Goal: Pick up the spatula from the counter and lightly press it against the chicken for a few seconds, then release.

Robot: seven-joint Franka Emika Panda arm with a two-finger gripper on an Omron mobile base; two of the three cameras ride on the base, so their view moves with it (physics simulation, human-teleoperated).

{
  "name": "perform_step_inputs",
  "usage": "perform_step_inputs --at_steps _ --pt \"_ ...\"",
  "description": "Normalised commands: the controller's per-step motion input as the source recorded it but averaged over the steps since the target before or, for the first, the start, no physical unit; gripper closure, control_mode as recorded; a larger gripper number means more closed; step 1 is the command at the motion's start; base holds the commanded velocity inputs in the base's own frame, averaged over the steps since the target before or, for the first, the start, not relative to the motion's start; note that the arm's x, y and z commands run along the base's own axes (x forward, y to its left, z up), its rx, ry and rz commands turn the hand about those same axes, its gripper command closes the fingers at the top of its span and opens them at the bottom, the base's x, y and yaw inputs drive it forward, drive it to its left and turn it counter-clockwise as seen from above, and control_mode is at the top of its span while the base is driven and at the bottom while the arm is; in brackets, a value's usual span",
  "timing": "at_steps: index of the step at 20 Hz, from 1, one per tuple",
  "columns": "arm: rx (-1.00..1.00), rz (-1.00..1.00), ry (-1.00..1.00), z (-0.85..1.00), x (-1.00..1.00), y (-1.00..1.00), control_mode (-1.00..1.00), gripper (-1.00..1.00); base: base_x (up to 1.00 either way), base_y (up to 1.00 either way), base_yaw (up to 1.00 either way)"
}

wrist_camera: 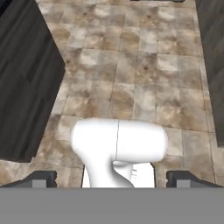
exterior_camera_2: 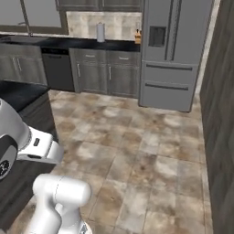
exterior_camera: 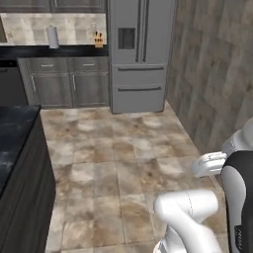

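Dark claw (wrist_camera: 112, 179) agape over tiled floor (wrist_camera: 144, 65)

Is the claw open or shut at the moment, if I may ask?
Open: the claw shows its tips wide apart in the hand view, holding nothing.

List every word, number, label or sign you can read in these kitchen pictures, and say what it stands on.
No text can be read anywhere.
Pale marking on the arm's dark casing: too blurred to read.
On the fridge and its dispenser panel: no legible lettering.
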Motion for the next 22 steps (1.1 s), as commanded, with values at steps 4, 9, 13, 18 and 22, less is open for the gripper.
perform_step_inputs --at_steps 4,9,13,18,22 --pt "0.0 0.0 0.0 0.0 0.0 0.0 1.0 -1.0 1.0 -0.68 0.05" --pt "0.0 0.0 0.0 0.0 0.0 0.0 1.0 -1.0 1.0 -0.59 0.07" --pt "0.0 0.0 0.0 0.0 0.0 0.0 1.0 -1.0 1.0 -0.44 0.08" --pt "0.0 0.0 0.0 0.0 0.0 0.0 1.0 -1.0 1.0 -0.34 0.12" --pt "0.0 0.0 0.0 0.0 0.0 0.0 1.0 -1.0 0.99 -0.2 0.2"
